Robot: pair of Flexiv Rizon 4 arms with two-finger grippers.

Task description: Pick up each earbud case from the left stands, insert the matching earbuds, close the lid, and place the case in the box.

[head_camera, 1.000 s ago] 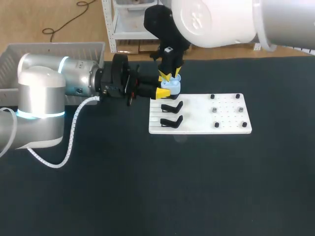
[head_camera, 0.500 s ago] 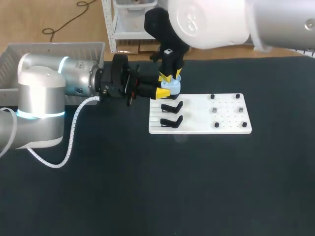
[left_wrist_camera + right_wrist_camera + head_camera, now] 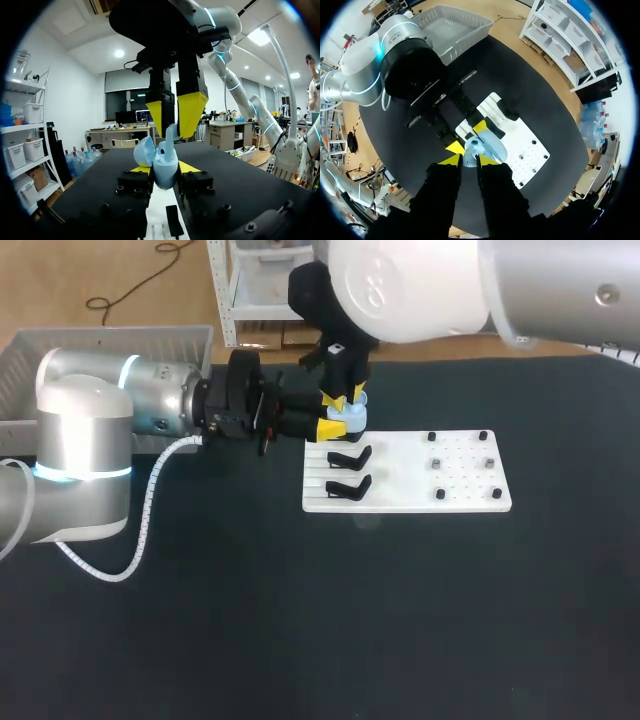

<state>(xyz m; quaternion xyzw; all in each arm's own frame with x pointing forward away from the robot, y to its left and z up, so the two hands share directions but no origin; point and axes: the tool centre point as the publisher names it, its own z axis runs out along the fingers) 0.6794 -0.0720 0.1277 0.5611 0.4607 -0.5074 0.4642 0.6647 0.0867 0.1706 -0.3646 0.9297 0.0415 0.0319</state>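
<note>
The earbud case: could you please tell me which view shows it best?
Left wrist view: the case is close, lid open. The head view shows it tiny; the right wrist view, partly behind the right hand.

Worktop is dead matt black, looks like a soft mat or cloth. The board on it is smooth white plastic with a low sheen, and its stands are matt black plastic. Earbud case is pale blue plastic, smooth and a bit glossy. Left gripper is matt black, its fingers tipped in flat yellow plastic. Left arm looks like satin silver metal, and the right arm has a glossy white shell. Box is pale grey plastic lattice.
</note>
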